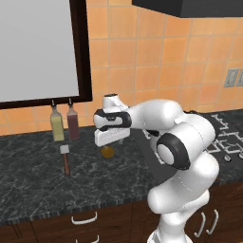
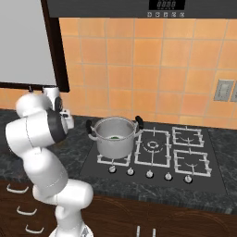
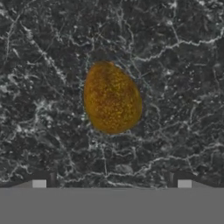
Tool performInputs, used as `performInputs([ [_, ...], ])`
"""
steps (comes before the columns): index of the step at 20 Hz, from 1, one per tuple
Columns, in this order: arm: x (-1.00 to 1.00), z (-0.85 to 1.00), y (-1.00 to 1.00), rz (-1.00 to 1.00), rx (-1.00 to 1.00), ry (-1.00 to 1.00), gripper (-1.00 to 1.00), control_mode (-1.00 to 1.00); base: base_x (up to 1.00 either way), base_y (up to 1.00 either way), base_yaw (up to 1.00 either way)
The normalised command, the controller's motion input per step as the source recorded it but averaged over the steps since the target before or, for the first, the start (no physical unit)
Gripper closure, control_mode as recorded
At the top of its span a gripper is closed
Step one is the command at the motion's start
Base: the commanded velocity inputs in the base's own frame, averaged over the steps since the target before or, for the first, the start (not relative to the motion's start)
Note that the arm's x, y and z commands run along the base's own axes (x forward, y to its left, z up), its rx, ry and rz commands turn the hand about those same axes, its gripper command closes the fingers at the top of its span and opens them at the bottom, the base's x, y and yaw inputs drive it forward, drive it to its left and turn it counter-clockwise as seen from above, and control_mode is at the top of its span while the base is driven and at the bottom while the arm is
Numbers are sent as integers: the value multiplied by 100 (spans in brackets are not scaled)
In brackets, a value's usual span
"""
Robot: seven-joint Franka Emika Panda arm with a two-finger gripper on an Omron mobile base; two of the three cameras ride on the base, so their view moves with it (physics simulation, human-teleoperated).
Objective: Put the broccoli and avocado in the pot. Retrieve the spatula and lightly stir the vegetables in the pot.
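End effector (image 1: 110,142) poised over the avocado (image 1: 108,152), its jaws spread wide and holding nothing; the orange-brown lump lies on the dark marbled worktop (image 1: 33,161) directly beneath, apart from the finger tips. This alignment suggests the step in hand is the pickup of the avocado, a descent and a closing of the jaws being what remains before it can be carried off. Hand view: the avocado (image 3: 112,98) sits near the centre between the two finger tips at the lower edge, egg-shaped and resting on bare stone; in the left base view most of it shows below the white hand. Left base view: the spatula (image 1: 66,159) lies flat on the worktop to the left of the avocado, pale head toward the wall and dark handle toward the front edge, below two bottles (image 1: 64,122) that stand against the tiled wall; it is untouched, which fits its later place in the task. Right base view: the pot (image 2: 114,136) stands on the near-left burner of the stove (image 2: 185,159), to the right of the arm, with something green inside it, probably the broccoli, though too small to tell for sure. The pot is hidden behind the arm in the left base view.
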Motion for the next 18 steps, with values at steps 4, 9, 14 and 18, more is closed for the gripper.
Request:
performInputs([
  [4,14,-29,4,-2,0,5,-100,-100,0,0,0],
  [9,17,-28,8,-2,0,0,-100,-100,0,0,0],
  [14,6,-26,0,0,0,-3,-100,-100,0,0,0],
  [18,0,-24,6,0,0,-3,-100,-100,0,0,0],
])
